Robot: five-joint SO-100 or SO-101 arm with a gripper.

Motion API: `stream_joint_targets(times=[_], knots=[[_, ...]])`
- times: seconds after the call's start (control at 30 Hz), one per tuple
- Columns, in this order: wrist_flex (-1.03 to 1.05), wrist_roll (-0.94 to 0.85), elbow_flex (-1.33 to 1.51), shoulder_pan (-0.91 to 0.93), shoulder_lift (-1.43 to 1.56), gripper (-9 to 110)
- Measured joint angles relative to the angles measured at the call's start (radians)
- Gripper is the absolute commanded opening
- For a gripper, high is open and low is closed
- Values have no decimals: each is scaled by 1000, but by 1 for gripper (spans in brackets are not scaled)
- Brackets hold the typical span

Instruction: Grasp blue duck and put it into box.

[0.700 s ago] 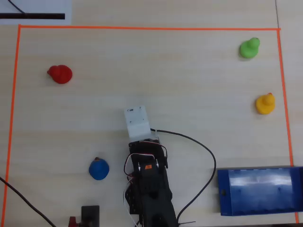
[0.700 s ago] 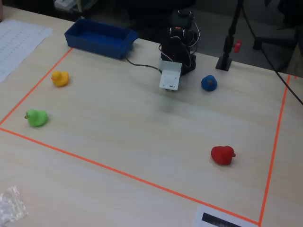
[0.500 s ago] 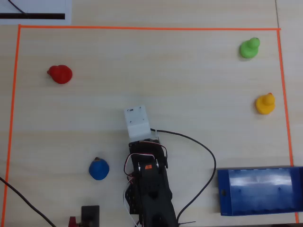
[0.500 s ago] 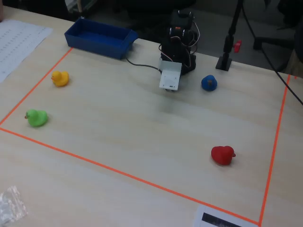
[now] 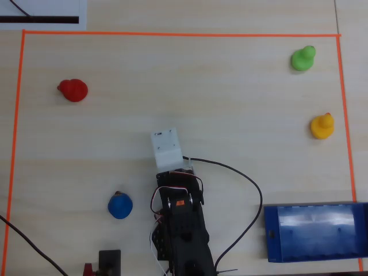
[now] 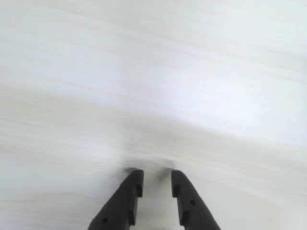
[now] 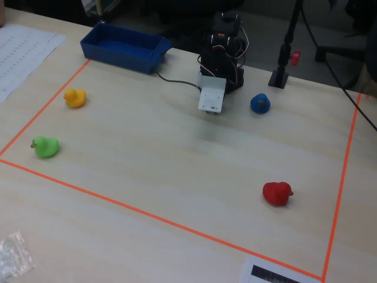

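While my tool (image 6: 154,178) hangs narrow and empty over bare desk (image 6: 153,86), I see the blue duck (image 5: 120,206) lower left overhead, the box (image 5: 315,231) lower right.

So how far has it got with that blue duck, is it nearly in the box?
Nothing looks done yet. The blue duck sits on the table beside the arm's base, untouched, and the box holds no duck. In hand: nothing; the wrist view shows the gripper over bare wood with only a narrow gap between its fingertips. Left to do: reach the duck, grasp it, carry it across and drop it in the box.
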Motion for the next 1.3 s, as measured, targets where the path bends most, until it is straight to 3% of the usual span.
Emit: stream_joint_targets(times=[1.3], knots=[[0, 0, 0, 14, 0, 3]])
